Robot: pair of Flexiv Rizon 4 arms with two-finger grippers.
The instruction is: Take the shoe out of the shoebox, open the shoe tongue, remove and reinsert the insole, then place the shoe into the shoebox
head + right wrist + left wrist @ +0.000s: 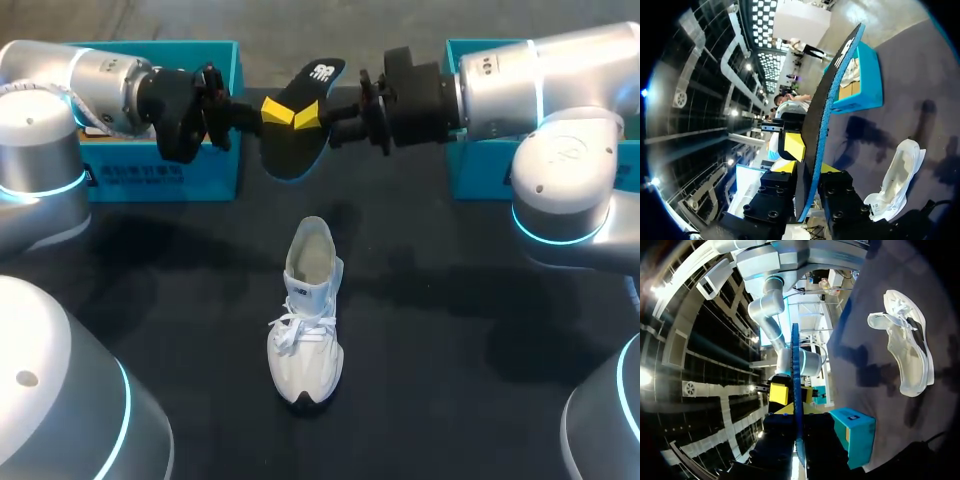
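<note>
- Your left gripper (272, 110) and right gripper (310, 117) meet nose to nose above the far middle of the table (450, 330), both on the black insole (292, 155).
- From the head view you get only one yellow tip of each gripper. The other finger of each is hidden behind the insole.
- In the left wrist view the insole (795, 365) shows edge-on, a thin blue line running between the left gripper's (796, 412) fingers. The jaws sit tight against it from both sides, pinching it.
- In the right wrist view the right gripper (809, 167) likewise clamps the insole (835, 95) between its jaws, near the lower end. A yellow tip of your other gripper shows just beyond.
- The shoe (307, 320) stands upright on the table's middle, toe towards you, well apart from both grippers and outside either box. Its mouth gapes wide, and you can make out the inside of it.
- The left shoebox (160, 165) sits at the far left and the right shoebox (478, 165) at the far right. Your arms cover most of both, so their contents are largely hidden.
- In the wrist views the shoe (905, 345) (895, 180) looks stretched, and its laces are hard to read.
</note>
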